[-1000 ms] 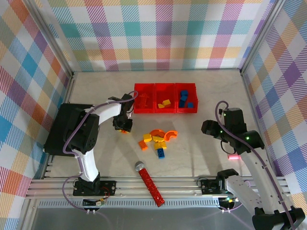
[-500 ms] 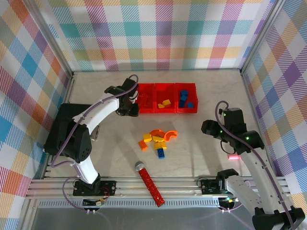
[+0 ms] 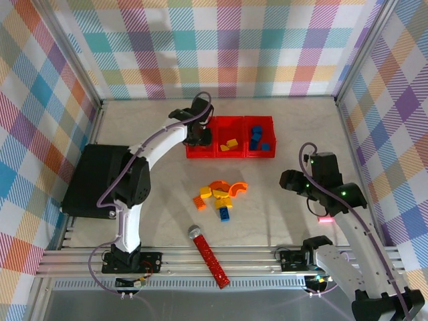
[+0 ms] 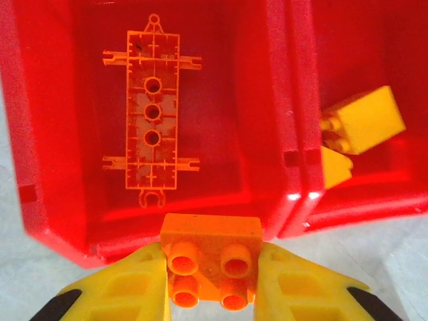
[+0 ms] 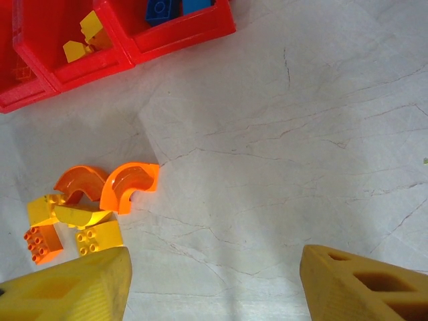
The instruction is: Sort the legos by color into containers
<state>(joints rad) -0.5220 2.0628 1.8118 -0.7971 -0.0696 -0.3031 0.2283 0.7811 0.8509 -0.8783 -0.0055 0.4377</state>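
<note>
Carries orange 2x2 brick from loose legos up to leftmost bin near rim, clamped in left hand; sorts with orange plate inside. Holds right hand apart, empty, above table.

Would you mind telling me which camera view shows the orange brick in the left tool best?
The left wrist view: the orange brick sits large in the left tool, studs toward the camera, at the leftmost bin's near rim. In the top external view the tool hides it.

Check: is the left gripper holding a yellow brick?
No, the brick clamped in the left gripper is orange, four studs showing.
</note>
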